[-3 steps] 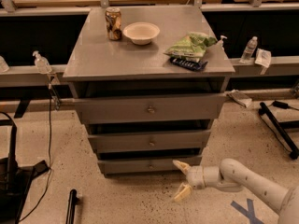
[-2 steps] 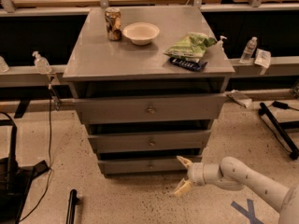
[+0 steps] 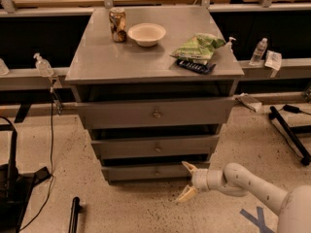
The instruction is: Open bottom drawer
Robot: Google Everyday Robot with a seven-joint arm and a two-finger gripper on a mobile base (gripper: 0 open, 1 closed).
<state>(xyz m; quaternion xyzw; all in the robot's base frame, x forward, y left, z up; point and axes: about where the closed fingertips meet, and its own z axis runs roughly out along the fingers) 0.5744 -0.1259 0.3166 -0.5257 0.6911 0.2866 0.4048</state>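
Observation:
The bottom drawer (image 3: 136,172) is the lowest, shallow grey front of the grey cabinet (image 3: 154,52), with a small round knob (image 3: 157,172) at its centre. It looks pushed in, with a dark gap above it. My gripper (image 3: 186,181) hangs low just in front of the drawer's right end, right of the knob. It is open, one cream finger (image 3: 187,167) pointing up-left near the drawer's front edge and the other angled down toward the floor. Nothing is between them. The white arm (image 3: 252,187) comes in from the lower right.
Above are the middle drawer (image 3: 155,146) and the wide top drawer (image 3: 155,112). On the cabinet stand a can (image 3: 117,24), a bowl (image 3: 146,34), a green chip bag (image 3: 199,46) and a dark flat packet (image 3: 195,66). Black stands (image 3: 290,133) lie on the speckled floor at both sides.
My gripper has crept a little left and down, closer to the bottom drawer's right end. The drawers have not moved.

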